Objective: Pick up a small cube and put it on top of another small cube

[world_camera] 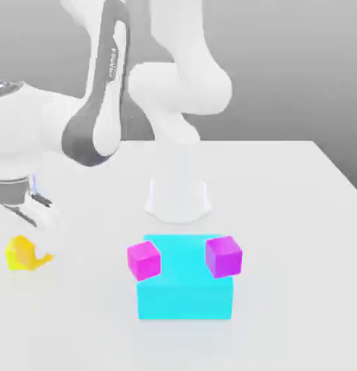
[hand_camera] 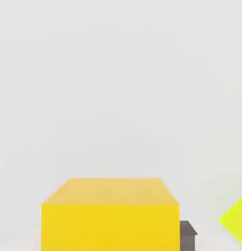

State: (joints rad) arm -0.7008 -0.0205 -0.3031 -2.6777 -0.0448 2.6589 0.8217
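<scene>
A yellow cube [hand_camera: 110, 215] sits between my gripper's fingers in the hand view, with one dark finger pad [hand_camera: 187, 234] pressed against its side. In the exterior view my gripper [world_camera: 38, 246] is low over the white table at the far left, shut on that yellow cube [world_camera: 20, 255], which rests on the table. A second yellow shape [hand_camera: 235, 220] shows just beside it. Two magenta small cubes [world_camera: 144, 260] [world_camera: 224, 256] stand on top of the left and right ends of a cyan block [world_camera: 185, 290] in the middle.
The arm's white base [world_camera: 177, 192] stands behind the cyan block. The white table [world_camera: 297, 239] stretches to the exterior view's right, with its edge running along the far right side.
</scene>
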